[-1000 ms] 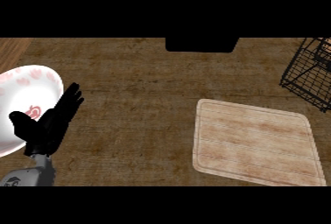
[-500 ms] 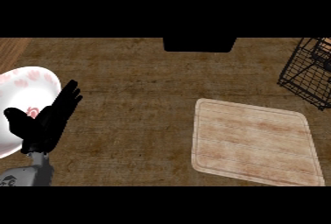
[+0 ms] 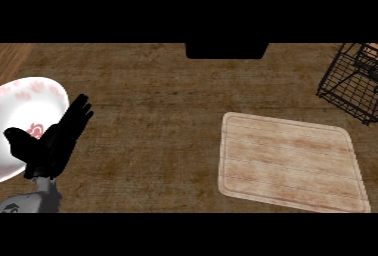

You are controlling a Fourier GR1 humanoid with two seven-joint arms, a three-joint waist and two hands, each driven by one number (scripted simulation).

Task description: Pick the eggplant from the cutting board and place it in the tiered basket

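Note:
The pale wooden cutting board [image 3: 291, 161] lies at the lower right of the counter with nothing on it. No eggplant shows anywhere in the head view. The black wire tiered basket [image 3: 353, 82] stands at the upper right, partly cut off by the edge. My left hand [image 3: 52, 142] rests open at the lower left, fingers straight and pointing up, in front of a white plate. My right hand is out of view.
A white plate [image 3: 22, 100] with pink marks sits at the left edge, partly behind my left hand. A dark rectangular object [image 3: 226, 50] lies at the top middle. Brown counter spans the middle between plate and board.

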